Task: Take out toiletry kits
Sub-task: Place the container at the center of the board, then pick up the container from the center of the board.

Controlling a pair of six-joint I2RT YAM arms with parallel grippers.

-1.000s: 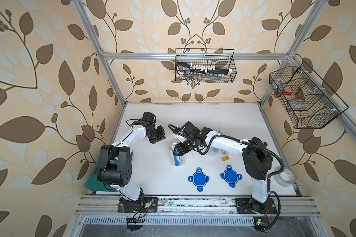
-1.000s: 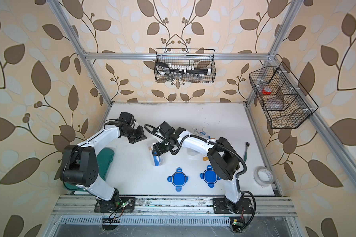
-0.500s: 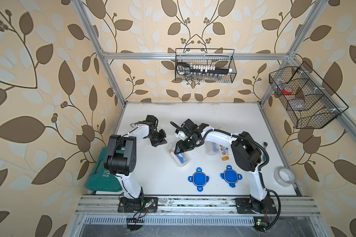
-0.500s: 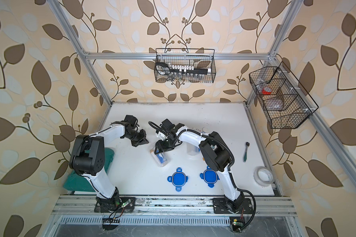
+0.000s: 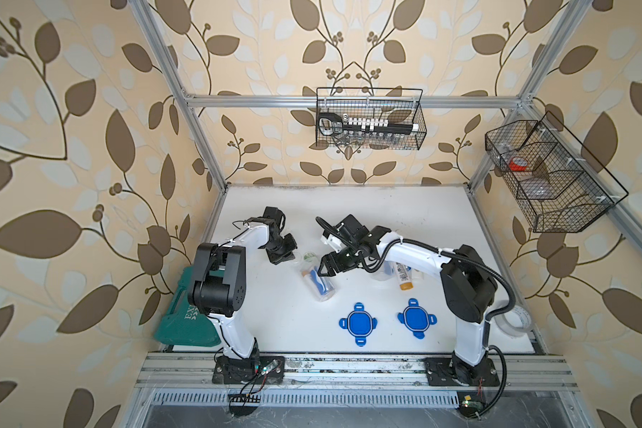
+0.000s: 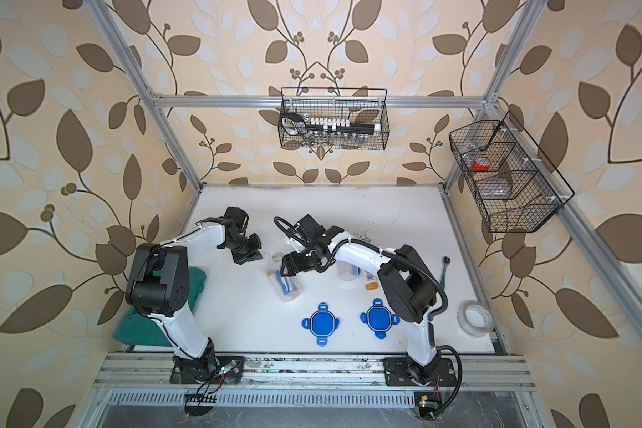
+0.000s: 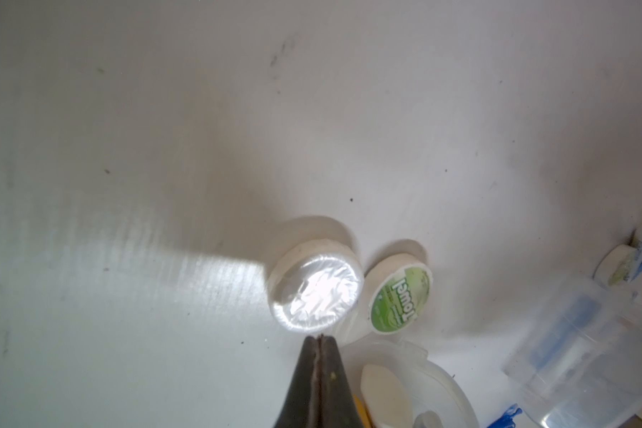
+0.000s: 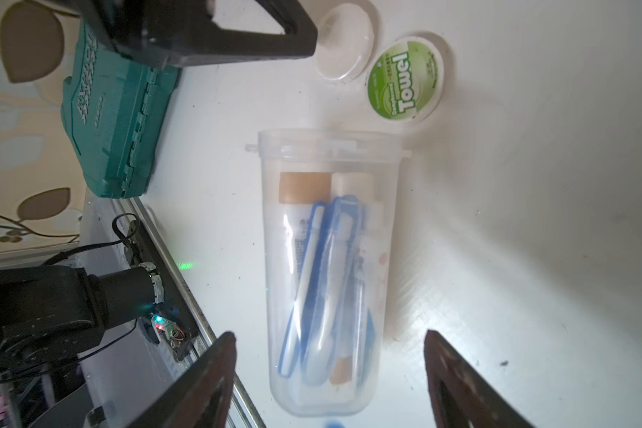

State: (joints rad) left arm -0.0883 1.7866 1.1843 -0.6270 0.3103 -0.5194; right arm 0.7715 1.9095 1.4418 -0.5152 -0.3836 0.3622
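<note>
We see the right gripper (image 8: 328,378) fingers wide over a lying clear plastic jar (image 8: 327,266) whose blue-white toothbrushes (image 8: 312,281) blur together, left gripper (image 7: 320,339) fingers pressed together, empty.

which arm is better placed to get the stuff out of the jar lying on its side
Right. The right gripper is open, straddling the base of the lying clear jar with its toiletries inside. The left gripper is shut beside the towel pucks.

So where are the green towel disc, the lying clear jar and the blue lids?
Green towel disc (image 8: 406,79), right wrist view, on its printed label.
Lying clear jar (image 8: 327,392), right wrist view, on its closed rounded end.
Blue lids (image 5: 358,322), top view, middle of one lid.
</note>
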